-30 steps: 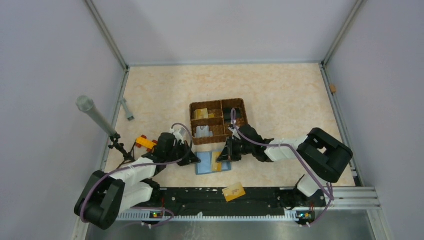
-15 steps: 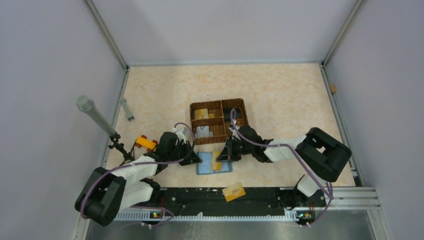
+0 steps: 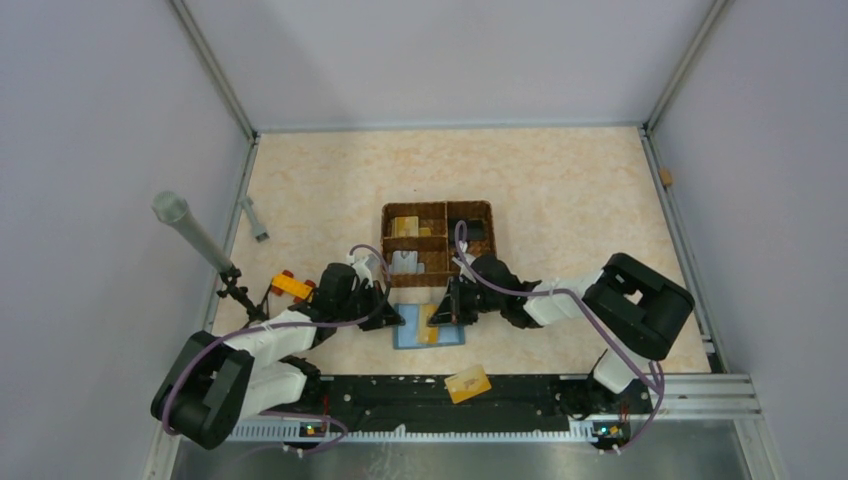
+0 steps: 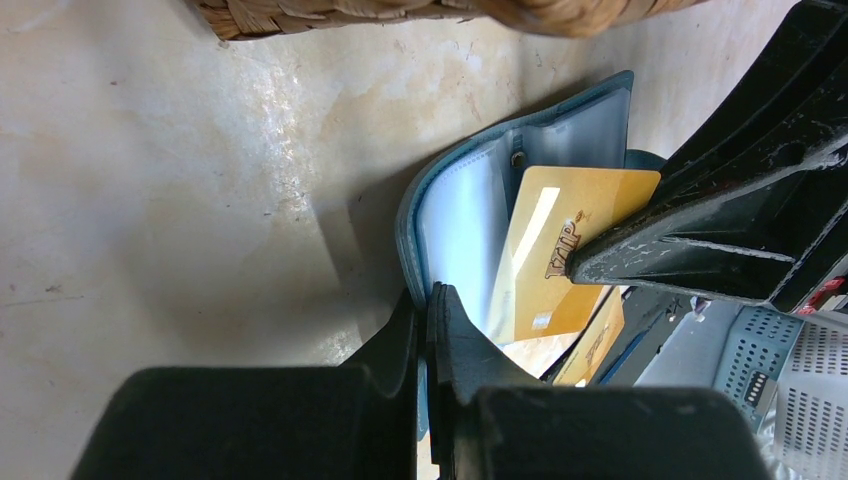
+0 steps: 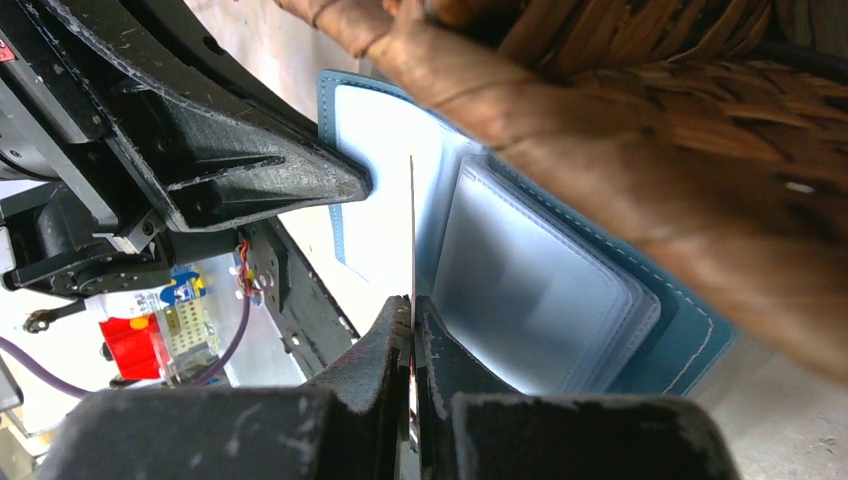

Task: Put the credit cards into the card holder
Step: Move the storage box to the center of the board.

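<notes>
The card holder (image 3: 445, 336) lies open in front of the basket, teal outside and light blue inside (image 5: 530, 280). My left gripper (image 3: 392, 318) is shut on its left flap (image 4: 455, 220), which stands lifted. My right gripper (image 3: 447, 310) is shut on a gold credit card (image 3: 430, 323). That card stands on edge over the open holder, its face showing in the left wrist view (image 4: 560, 250) and only its thin edge in the right wrist view (image 5: 411, 230). A second gold card (image 3: 467, 383) lies on the black rail at the near edge.
The brown wicker basket (image 3: 438, 243) stands just behind the holder, with a gold card (image 3: 404, 227) and a white card (image 3: 403, 262) in its left compartments. A yellow-and-red toy block (image 3: 290, 286) sits left of my left arm. A grey stand (image 3: 190, 230) rises at the left wall.
My right gripper has edged slightly left with the gold card over the open holder. The left gripper keeps its hold on the flap, almost unmoved.
</notes>
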Controlling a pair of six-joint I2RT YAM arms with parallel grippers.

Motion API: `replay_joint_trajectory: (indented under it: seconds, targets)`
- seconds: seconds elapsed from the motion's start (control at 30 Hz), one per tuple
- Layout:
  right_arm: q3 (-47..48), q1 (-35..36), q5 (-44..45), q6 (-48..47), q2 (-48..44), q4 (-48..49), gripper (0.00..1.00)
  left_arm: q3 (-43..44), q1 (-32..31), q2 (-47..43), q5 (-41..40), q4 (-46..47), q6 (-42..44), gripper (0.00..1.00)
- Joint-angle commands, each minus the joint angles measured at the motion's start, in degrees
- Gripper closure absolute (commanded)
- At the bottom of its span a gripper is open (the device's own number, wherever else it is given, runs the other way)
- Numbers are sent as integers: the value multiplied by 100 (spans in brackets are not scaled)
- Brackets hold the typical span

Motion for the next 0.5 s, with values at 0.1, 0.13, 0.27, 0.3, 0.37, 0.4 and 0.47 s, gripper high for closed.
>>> replay_joint_trajectory:
  seconds: [0.1, 0.13, 0.27, 0.3, 0.37, 0.4, 0.47]
  targets:
    - [-216, 151, -83, 301, 6, -815, 100, 6, -41, 60, -369, -302, 135, 99]
    - [-233, 161, -42, 310, -50, -854, 100, 6, -41, 45, -393, -321, 129, 99]
    - [-206, 208, 195, 223, -341, -1159, 100, -2, -40, -1, -416, -347, 136, 100]
    - [-170, 241, 281, 155, -405, -1291, 100, -10, -38, -3, -374, -321, 146, 100]
    - [-30, 316, 413, 52, -489, -1501, 100, -6, -49, 9, -256, -269, 206, 100]
    - [1, 348, 473, 32, -520, -1553, 100, -11, -59, 7, -226, -266, 240, 100]
    - [22, 402, 546, 29, -571, -1540, 100, 8, -92, 7, -166, -257, 302, 100]
